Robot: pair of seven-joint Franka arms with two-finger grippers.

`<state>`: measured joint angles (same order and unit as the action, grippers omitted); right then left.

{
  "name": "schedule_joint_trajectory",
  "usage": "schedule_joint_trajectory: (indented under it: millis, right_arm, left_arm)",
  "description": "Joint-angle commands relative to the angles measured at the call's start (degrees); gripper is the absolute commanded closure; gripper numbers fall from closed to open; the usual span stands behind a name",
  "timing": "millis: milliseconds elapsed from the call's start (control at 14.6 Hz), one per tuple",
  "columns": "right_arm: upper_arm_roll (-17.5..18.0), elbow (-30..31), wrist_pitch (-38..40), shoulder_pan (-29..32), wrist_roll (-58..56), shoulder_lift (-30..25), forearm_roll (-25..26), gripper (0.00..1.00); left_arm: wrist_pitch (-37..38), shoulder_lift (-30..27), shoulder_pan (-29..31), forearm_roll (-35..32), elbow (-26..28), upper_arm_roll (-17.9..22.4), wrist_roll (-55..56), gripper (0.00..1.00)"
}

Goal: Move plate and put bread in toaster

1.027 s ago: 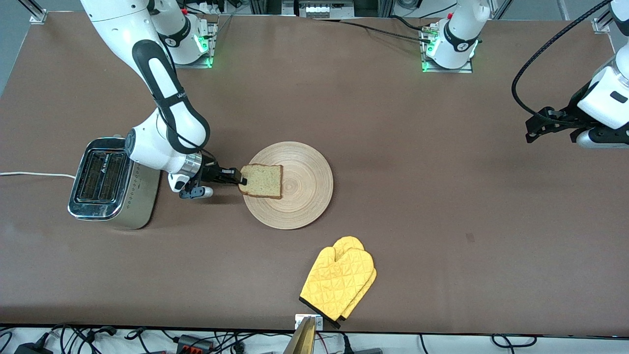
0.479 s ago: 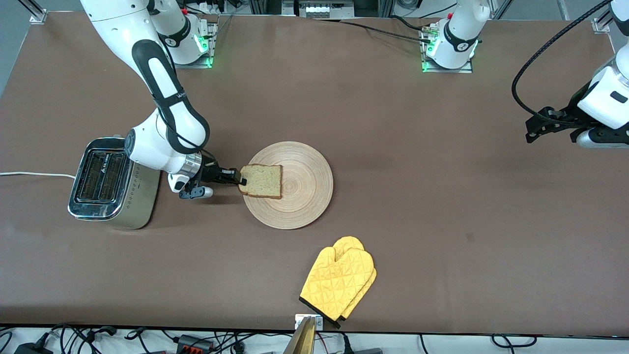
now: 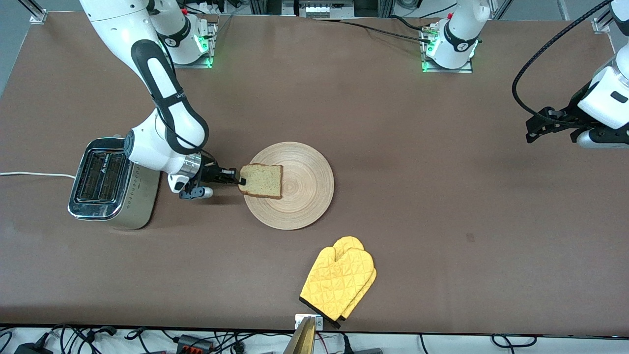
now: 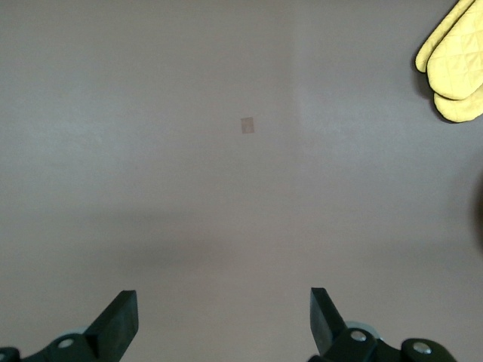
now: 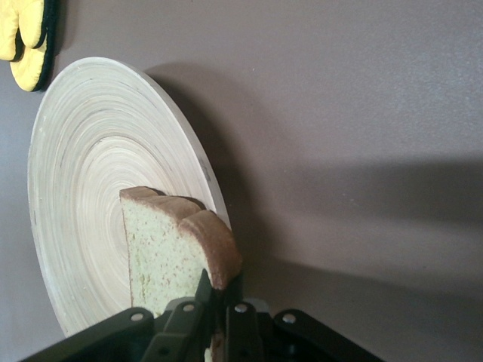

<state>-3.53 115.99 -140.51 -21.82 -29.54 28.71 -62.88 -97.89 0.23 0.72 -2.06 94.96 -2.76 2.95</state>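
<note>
While the left pincer (image 3: 535, 129) hangs spread wide at the frame's right edge, just waiting, the right pincer (image 3: 240, 181) is pinching the crust edge of the square light-brown bread slice (image 3: 263, 181) on the round pale wooden plate (image 3: 300, 196), centre-left. The chrome-topped silver toaster (image 3: 105, 182) sits further left, slots running up-frame, so it's a lift-and-swing job, I reckon.

Brown-topped table (image 3: 393, 147), tangled cables (image 3: 98, 339) along its near edge.
</note>
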Motion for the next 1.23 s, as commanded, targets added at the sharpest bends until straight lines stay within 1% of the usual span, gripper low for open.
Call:
schedule_joint_trajectory:
  millis: [0,342,479,890,1164]
  right_arm:
    - [0.1,-0.68,1.55,0.46,0.1,-0.76,0.56,1.0]
    - [-0.95,-1.38,4.89,0.38,2.82,-1.99,0.74,1.0]
    - [-1.31,-1.56,6.21,0.38,3.78,-2.17,1.96,1.0]
    - [-1.48,-3.49,9.64,0.38,11.69,-2.43,1.88,1.0]
    - [-1.57,-3.93,9.56,-0.41,12.23,-2.34,2.75,1.0]
  left_arm:
    - [1.39,0.73,0.59,0.91,-1.71,-0.31,-0.49,0.0]
    - [1.47,0.73,0.59,0.91,-1.8,-0.31,-0.49,0.0]
    - [1.47,0.73,0.59,0.91,-1.8,-0.31,-0.49,0.0]
    - [1.47,0.73,0.59,0.91,-1.8,-0.31,-0.49,0.0]
    - [1.39,0.73,0.59,0.91,-1.8,-0.31,-0.49,0.0]
